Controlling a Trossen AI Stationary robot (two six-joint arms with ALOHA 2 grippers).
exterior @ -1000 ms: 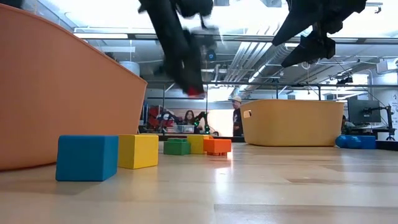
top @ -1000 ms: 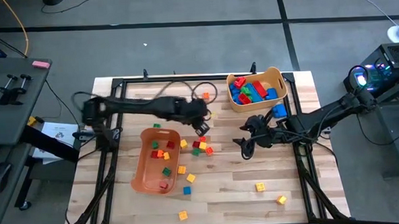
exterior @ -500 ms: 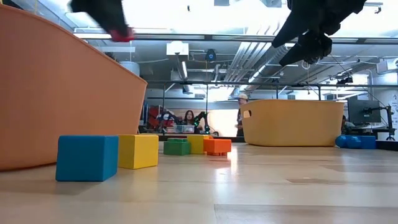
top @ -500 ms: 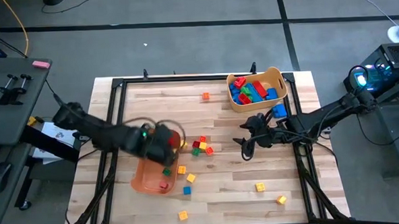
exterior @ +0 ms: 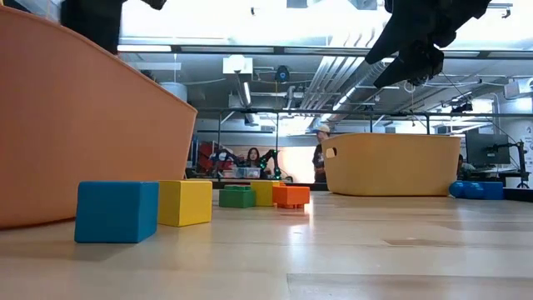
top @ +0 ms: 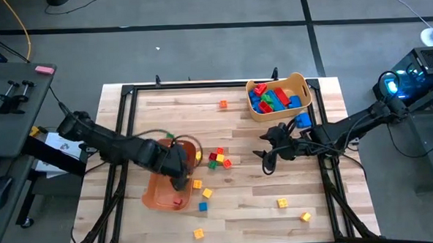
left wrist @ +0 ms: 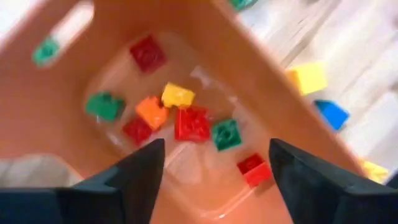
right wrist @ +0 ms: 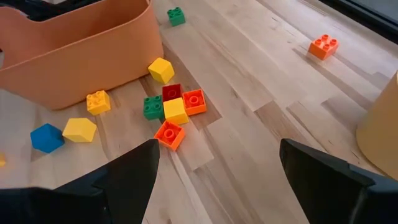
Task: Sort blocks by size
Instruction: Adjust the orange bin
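1. Eight small blocks are counted inside the near orange bin, under the left end effector, whose fingers are spread and empty.
2. Six blocks are seen clustered on the counter beyond.
3. The right end effector is held apart, empty, near the far bin of larger blocks.

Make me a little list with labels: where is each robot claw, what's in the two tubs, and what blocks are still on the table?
left claw: open, empty, above the near tub
right claw: open, hovering over the table's right half
near tub: small blocks in red, green, orange, yellow
far tub: bigger red, blue, green blocks
loose blocks: small cluster mid-table, more scattered nearer the front edge
table: wood
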